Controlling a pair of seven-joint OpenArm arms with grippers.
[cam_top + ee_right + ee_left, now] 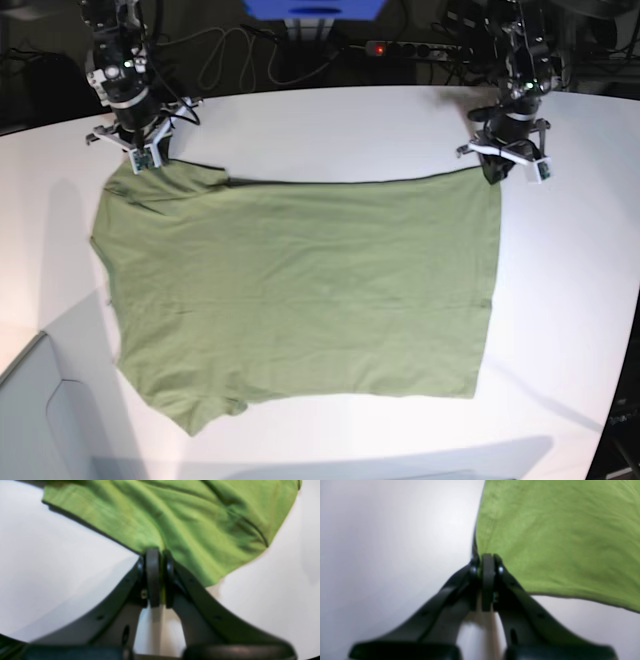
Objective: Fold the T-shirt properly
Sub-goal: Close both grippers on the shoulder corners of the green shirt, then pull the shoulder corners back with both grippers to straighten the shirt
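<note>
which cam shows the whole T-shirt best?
Base view: the whole T-shirt is in view, held up by two corners over the white table, all edges visible. Each wrist view shows only one blurry corner: left pincer shut on the hem, right pincer shut near a sleeve.

The T-shirt (300, 290) is thin, soft green cloth with a matt face; it hangs limp, with fine creases across the middle of the base view. In the left wrist view a stitched seam runs down its edge at upper centre, and the weave looks faintly brushed. The table (560, 330) is a smooth white surface with a dull satin sheen, showing soft light patches in the upper left of both wrist views. The left gripper (488, 565) and right gripper (159, 560) look like black plastic, mostly matt, with small glossy highlights on the rounded tips. Dark cables (240, 50) with a rubbery look lie at the top of the base view.
</note>
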